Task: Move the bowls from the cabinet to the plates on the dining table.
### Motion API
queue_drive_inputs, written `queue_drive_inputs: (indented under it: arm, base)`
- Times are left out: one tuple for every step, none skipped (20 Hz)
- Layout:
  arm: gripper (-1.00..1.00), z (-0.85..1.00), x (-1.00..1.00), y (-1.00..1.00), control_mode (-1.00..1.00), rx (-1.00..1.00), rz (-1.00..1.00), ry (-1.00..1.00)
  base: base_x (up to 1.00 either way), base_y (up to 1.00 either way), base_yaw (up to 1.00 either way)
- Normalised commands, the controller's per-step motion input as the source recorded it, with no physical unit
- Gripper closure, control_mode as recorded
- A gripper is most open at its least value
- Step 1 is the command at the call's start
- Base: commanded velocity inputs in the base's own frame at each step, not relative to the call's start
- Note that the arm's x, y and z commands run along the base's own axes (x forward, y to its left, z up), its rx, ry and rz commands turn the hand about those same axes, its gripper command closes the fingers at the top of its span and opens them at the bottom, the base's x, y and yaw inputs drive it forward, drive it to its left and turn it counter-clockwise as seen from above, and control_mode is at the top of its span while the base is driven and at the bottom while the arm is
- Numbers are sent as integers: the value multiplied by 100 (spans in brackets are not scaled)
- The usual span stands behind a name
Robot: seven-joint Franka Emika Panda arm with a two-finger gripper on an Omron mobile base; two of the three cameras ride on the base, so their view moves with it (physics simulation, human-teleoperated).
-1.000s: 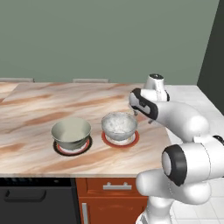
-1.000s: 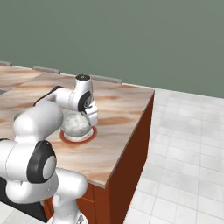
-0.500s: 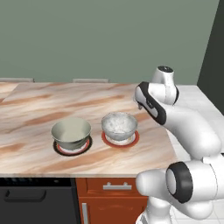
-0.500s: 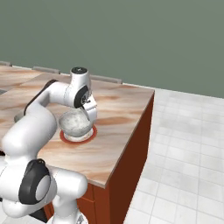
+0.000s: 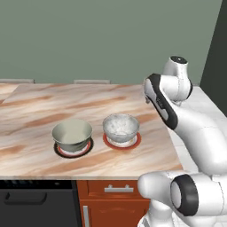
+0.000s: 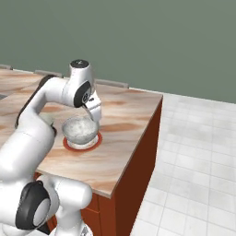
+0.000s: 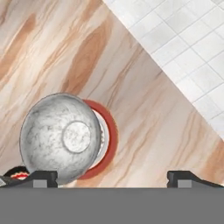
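1. Marble in beige-pink with brown veins tops the long desk [image 5: 40,111], which stands on a red-brown wooden base.
2. A speckled white-grey bowl [image 5: 120,127] sits on the red-rimmed plate [image 5: 135,142] near the desk's right end; the bowl covers most of the plate, leaving a red crescent of rim.
3. Just beside it to the left, a grey metal bowl [image 5: 72,135] with a cream inside sits on the black-rimmed plate [image 5: 60,152], whose patterned centre is hidden under the bowl.
4. In the right base view the white arm blocks the metal bowl and its plate.
5. The claw [image 6: 95,115] hangs above the far side of the speckled bowl, released, its fingers spread wide and holding nothing.
6. In the hand view, the two dark fingertips [image 7: 43,177] show above the grey band along the bottom edge, and the speckled bowl lies close to the left one.
7. White tiled floor [image 6: 193,152] lies beyond the desk's right end.
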Motion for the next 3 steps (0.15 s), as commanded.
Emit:
queue_drive_inputs:
  arm:
    - [-100,46,-34,-11,-100,0,1,-7]
    - [-100,46,-33,-10,-100,0,1,-6]
    - [-100,46,-34,-11,-100,0,1,-6]
  base:
    - [0,0,0]
    - [0,0,0]
    - [0,0,0]
